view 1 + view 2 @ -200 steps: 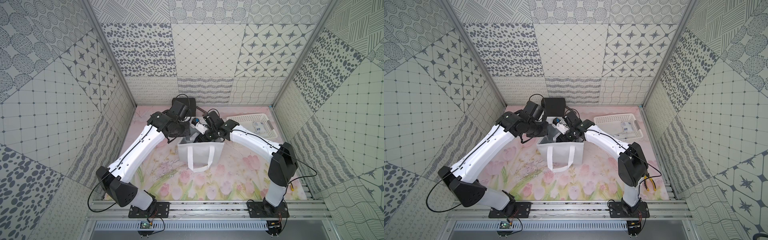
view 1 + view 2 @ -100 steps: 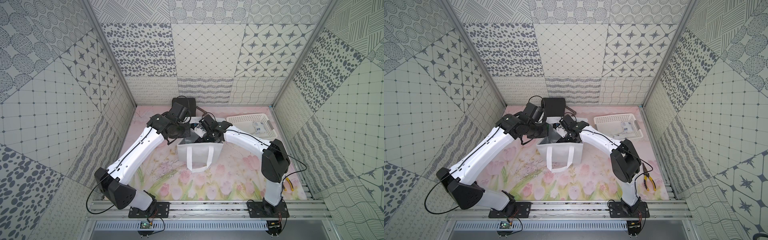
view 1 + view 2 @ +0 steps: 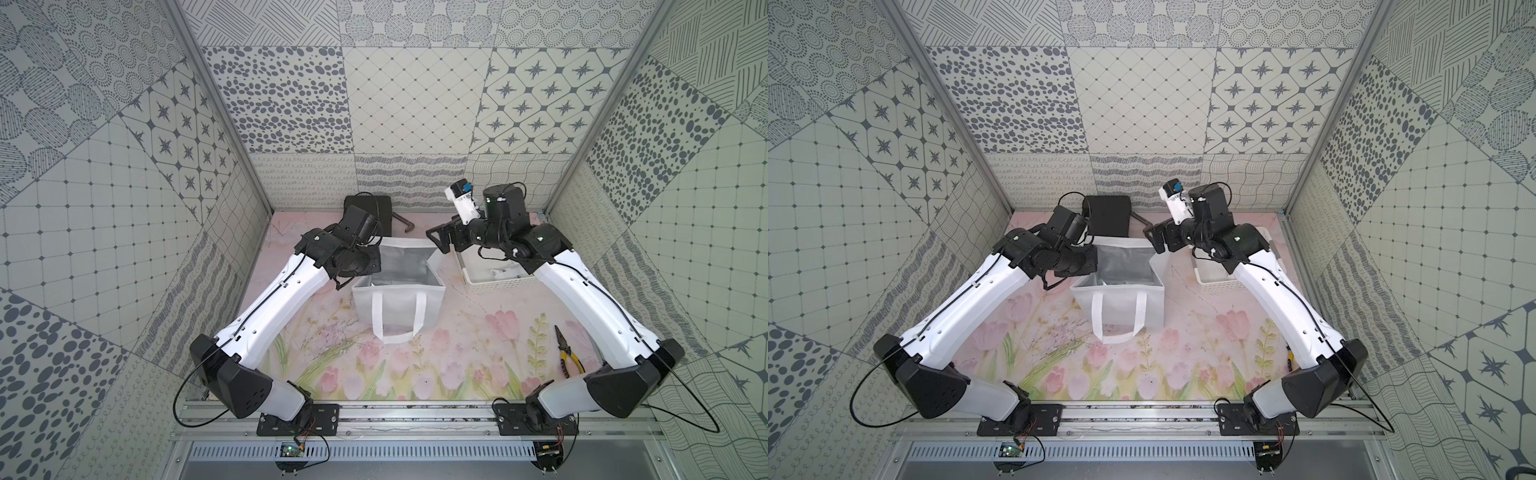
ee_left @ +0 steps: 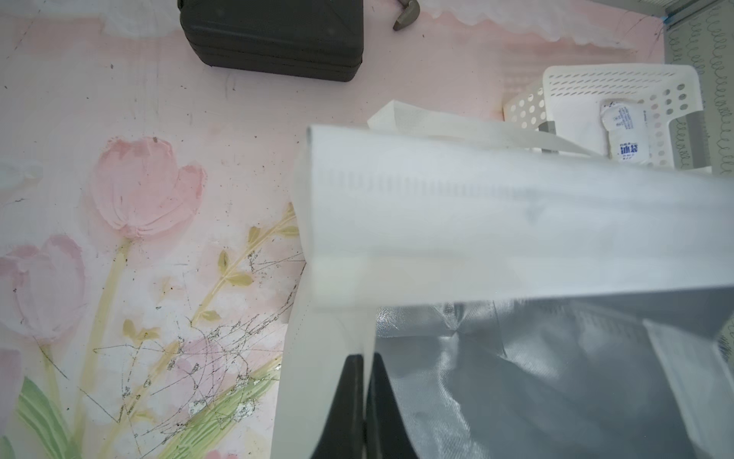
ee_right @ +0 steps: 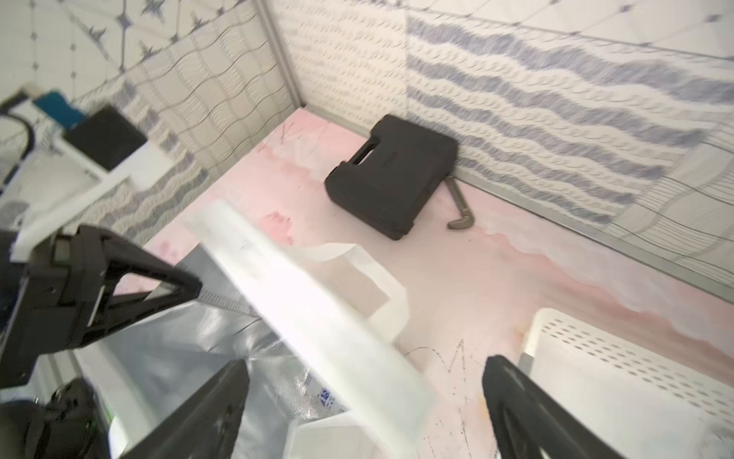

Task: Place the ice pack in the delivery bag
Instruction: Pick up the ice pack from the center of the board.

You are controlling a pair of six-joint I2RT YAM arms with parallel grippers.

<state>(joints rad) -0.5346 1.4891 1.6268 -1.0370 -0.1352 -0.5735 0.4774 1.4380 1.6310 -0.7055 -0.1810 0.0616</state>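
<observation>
Inside delivery bag (image 3: pixel 365 307): ice pack (image 5: pixel 322 396); L gripper (image 4: pixel 365 357) pinching rim, R gripper (image 5: pixel 365 363) agape.

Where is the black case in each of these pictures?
Both top views: the black case sits by the back wall, behind the white bag.
Left wrist view: on the pink mat, past the bag's flap.
Right wrist view: against the wavy-striped wall.
Shared landmark: the bent grey tool lying right beside the case.

Centred, the delivery bag (image 3: pixel 399 307); basket (image 3: pixel 494 284) just right of it, hard case (image 3: pixel 384 212) behind, pliers (image 3: pixel 567 353) front right.
</observation>
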